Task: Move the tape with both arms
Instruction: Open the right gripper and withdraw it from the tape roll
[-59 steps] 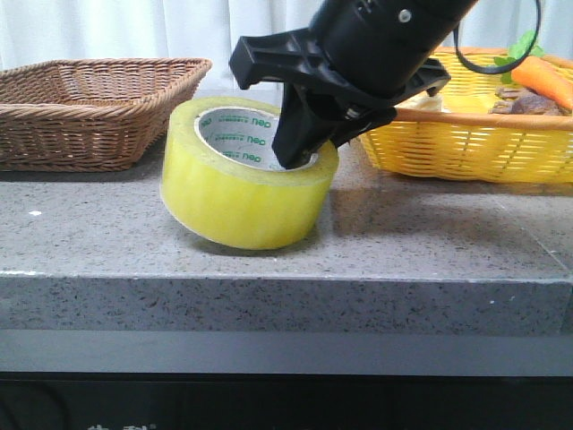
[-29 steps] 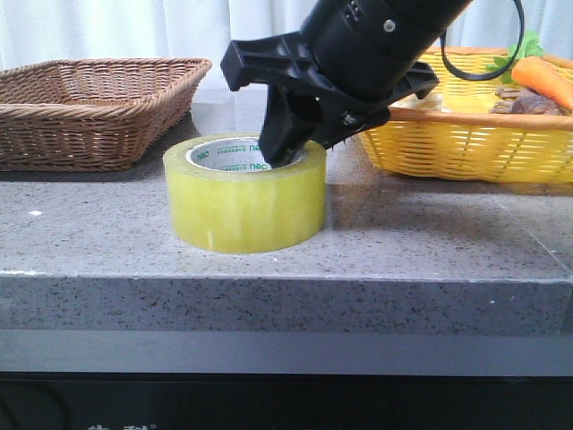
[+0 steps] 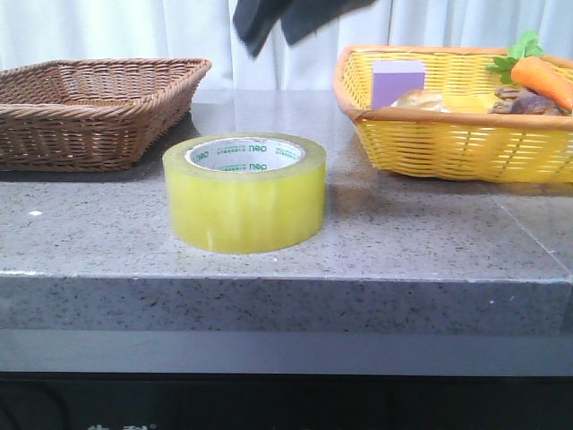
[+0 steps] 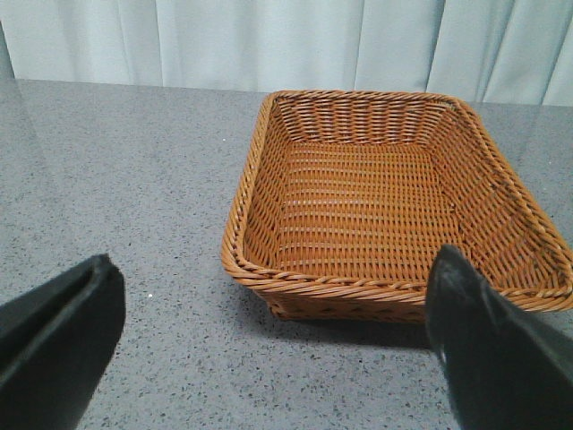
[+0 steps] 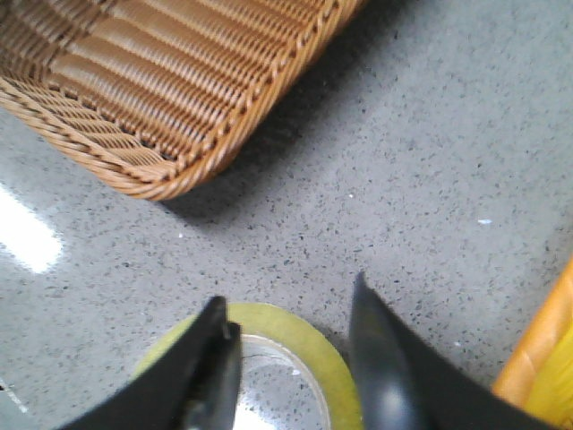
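The tape [image 3: 243, 193], a wide yellow roll with a white core and green lettering, stands flat on the grey stone table [image 3: 421, 233], free of both arms. My right gripper [image 3: 271, 40] hangs open well above it at the top of the front view. In the right wrist view its two black fingers [image 5: 288, 296] stand apart over the roll's yellow rim [image 5: 300, 333], holding nothing. In the left wrist view my left gripper [image 4: 273, 269] is open wide and empty, facing the brown basket [image 4: 385, 197]. The front view does not show the left arm.
A brown wicker basket [image 3: 89, 107] sits at the back left, its corner near the tape [image 5: 179, 81]. A yellow basket [image 3: 466, 143] at the back right holds a purple block [image 3: 398, 82], a carrot [image 3: 542, 76] and other food. The table's front edge runs just before the tape.
The right gripper set the tilted tape down flat, let go of its wall, and rose up and away. The tape now stands alone.
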Available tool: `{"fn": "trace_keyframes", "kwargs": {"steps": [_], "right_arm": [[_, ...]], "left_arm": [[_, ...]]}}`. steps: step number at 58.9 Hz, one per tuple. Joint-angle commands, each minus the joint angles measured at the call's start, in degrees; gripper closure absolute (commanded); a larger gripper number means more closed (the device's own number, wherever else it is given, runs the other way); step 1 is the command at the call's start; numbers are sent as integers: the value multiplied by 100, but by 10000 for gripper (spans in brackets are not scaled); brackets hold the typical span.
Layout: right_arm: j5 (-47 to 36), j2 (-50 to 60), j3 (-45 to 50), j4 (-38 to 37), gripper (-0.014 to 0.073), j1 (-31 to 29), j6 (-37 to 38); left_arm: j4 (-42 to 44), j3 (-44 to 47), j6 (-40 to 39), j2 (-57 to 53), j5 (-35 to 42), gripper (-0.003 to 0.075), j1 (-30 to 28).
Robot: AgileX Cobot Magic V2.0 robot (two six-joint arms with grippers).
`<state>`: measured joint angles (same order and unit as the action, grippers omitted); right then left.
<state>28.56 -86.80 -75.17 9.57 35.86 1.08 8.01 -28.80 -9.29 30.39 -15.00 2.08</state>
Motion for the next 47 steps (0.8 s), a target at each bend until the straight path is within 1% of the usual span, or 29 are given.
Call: {"fn": "trace_keyframes", "kwargs": {"steps": [1,3,9,13,20,29,35,40,47], "right_arm": [[-164,364,-229,22,461,5,-10],[-164,410,-229,22,519,-2,-10],[-164,534,-229,-74,643,0,-10],[-147,656,-229,-190,689,-60,-10],[-26,981,-223,-207,683,-371,-10],[450,1610,-132,-207,683,-1218,-10],[461,2174,225,-207,683,-1743,-10],[468,2673,712,-207,683,-2140,-10],[409,3424,1466,-207,683,-2335,-10]], "left_arm": [[14,-159,-10,50,462,48,-12],[14,-159,-10,50,462,48,-12],[14,-159,-10,50,462,48,-12],[14,-159,-10,50,462,48,-12],[14,-159,-10,50,462,48,-12],[14,-159,-10,50,462,48,-12],[14,-159,-10,50,462,47,-12],[14,-159,-10,50,462,48,-12],[14,-159,-10,50,462,47,-12]]}}
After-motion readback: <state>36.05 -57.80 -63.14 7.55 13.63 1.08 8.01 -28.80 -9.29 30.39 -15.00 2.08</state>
